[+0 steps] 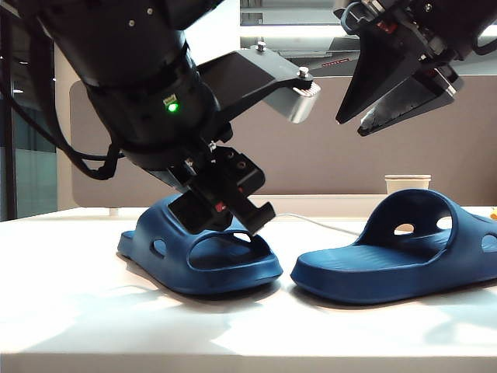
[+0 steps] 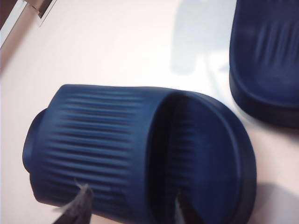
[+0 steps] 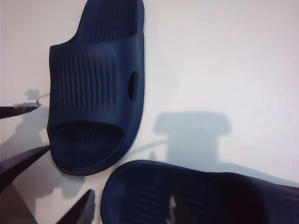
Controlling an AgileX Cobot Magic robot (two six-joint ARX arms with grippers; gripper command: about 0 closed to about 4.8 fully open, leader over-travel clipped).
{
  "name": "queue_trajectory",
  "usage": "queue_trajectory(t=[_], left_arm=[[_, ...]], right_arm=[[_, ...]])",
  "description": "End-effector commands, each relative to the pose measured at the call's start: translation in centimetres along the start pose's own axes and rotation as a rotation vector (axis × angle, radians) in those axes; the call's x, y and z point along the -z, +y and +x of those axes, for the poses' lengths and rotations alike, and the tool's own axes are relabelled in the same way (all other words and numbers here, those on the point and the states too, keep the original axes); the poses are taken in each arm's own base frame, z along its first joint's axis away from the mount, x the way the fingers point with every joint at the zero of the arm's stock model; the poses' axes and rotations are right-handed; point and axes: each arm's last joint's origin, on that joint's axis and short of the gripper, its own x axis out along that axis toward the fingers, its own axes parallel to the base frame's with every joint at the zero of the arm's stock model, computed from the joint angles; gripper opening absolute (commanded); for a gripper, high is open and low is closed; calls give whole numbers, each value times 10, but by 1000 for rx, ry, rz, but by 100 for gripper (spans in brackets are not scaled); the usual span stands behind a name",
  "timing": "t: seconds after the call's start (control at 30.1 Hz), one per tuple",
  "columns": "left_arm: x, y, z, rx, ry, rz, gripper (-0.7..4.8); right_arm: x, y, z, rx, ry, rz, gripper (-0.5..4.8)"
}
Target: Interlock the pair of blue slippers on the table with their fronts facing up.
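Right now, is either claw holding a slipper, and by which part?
Neither. The left claw is open over the left slipper's strap; the right claw hangs open above the table.

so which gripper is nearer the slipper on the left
Left. The left gripper sits low over the left slipper strap, jaws open; the right gripper hangs high above the other slipper.
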Motion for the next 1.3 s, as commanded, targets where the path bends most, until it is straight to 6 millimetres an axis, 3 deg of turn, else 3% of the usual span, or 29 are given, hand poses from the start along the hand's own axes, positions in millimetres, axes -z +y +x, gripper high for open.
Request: queue_trajectory(t=[0.03,0.4,0.7,1.3], left_arm=[[-3,1,0,-8,-17,-20,229],[-1,-9,16,-79,25,60,229],[-10,-4,26,-102,68,78,229],[-2,1,40,-96,133,111,229]], right_arm=[[-1,1,-2,-2,-8,-13,201],[1,2,-2,-10,20,-13,201],[2,2,-2,-11,30,-19,201],[2,2,-2,-14,23,-22,201]])
